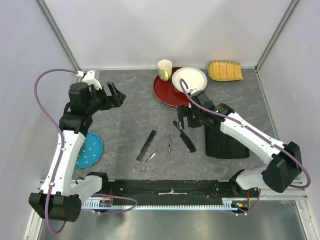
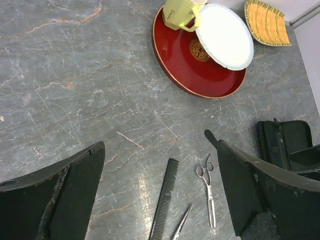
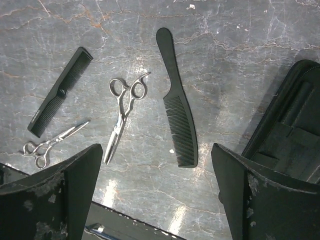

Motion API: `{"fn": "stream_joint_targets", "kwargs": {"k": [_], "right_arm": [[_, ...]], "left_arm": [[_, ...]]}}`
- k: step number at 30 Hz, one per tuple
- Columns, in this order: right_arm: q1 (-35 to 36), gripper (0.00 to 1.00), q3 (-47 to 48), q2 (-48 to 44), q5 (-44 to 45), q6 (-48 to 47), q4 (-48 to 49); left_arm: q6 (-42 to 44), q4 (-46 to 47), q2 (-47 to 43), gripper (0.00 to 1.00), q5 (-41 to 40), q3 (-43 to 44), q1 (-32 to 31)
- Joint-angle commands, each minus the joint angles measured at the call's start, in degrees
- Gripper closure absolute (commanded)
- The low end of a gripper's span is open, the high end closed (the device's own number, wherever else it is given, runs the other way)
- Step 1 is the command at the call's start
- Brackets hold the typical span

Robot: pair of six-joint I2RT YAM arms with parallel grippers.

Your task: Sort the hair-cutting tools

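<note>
The right gripper [image 3: 156,150] hangs with its jaws wide apart and nothing between them, above the near middle of the grey stone-patterned table [image 1: 125,125]. Directly below it, a handled black comb [image 3: 176,100] lies flat with its teeth facing away from the open black case [image 3: 290,130] on its right, the two apart. Just left of that comb lie silver scissors [image 3: 122,117], blades shut and pointing toward the near edge. Further left is a flat black comb [image 3: 60,92], set on a slant, and near its lower end a second, smaller pair of scissors [image 3: 50,142]. None of the four tools touches another.

The left gripper [image 2: 159,150], also spread open and empty, is held high over the table's left rear, well apart from the tools. At the back of the table a red plate [image 1: 165,92] carries a yellow cup [image 1: 165,69] and a white plate [image 1: 189,79], with a woven tray [image 1: 225,70] to the right. A blue dish [image 1: 90,150] sits at the left edge.
</note>
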Motion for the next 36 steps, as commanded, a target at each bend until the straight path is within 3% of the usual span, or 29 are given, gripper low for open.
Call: {"fn": "stream_joint_targets", "kwargs": {"k": [1,5,13,21,36], "right_arm": [[1.9,0.02,-0.7,1.6,5.8,2.8,2.1],[2.1,0.11,1.0,6.1,6.0,-1.9,0.5],[2.0,0.16,6.1,14.9,10.0,-10.4,-3.9],[2.0,0.39,9.1,22.6,6.0,-13.9,-4.1],[1.9,0.46,14.8,33.1,3.2,-17.4,-0.6]], "left_arm": [[-2.0,1.8,-0.7,0.0,0.0,0.4,0.1],[-2.1,1.6,-1.3,0.0,-3.0,-0.2,0.1],[-1.6,1.2,-2.8,0.0,-7.0,-1.3,0.2],[-0.2,2.6,-4.7,0.01,-6.7,-3.6,0.1],[-0.6,3.8,-3.2,0.04,-0.3,-4.9,0.1]]}}
